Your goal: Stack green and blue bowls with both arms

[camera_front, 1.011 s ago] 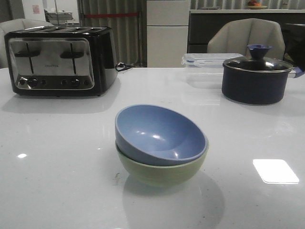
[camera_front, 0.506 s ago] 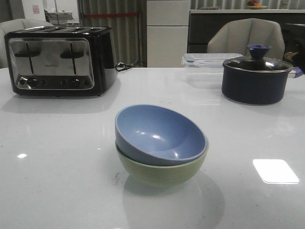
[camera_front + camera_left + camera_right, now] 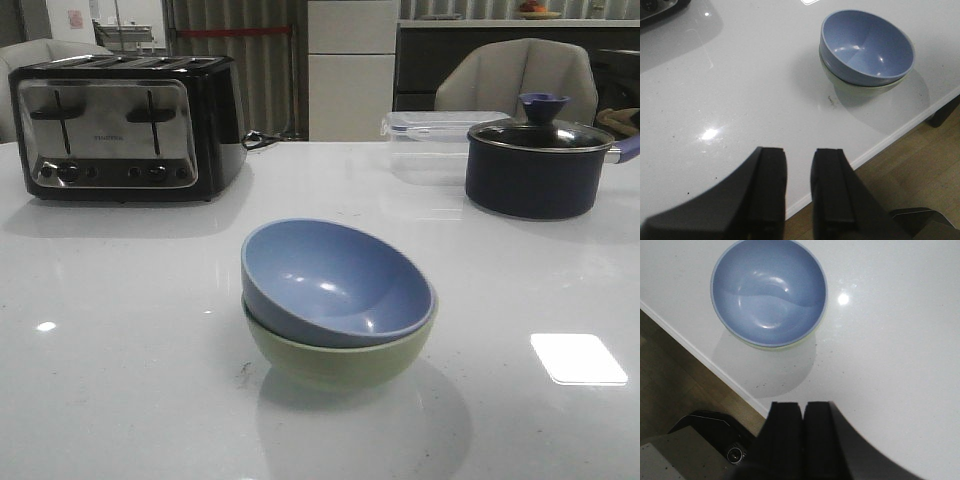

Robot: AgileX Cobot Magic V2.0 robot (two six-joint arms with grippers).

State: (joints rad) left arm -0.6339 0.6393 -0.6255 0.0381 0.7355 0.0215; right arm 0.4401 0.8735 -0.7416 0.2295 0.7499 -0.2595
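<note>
Blue bowl sits nested inside the green bowl, tilted, both empty, near the front edge of the white table; the stack lies well clear of both grippers, ahead of the fingertips of each. Left gripper has its fingers slightly apart with a narrow gap, holding and touching nothing; right gripper has its fingers pressed together, also holding nothing. Farther out beyond the bowls: black toaster on the left-arm side, dark pot with glass lid and a clear lidded box on the right-arm side, contents not discernible.
</note>
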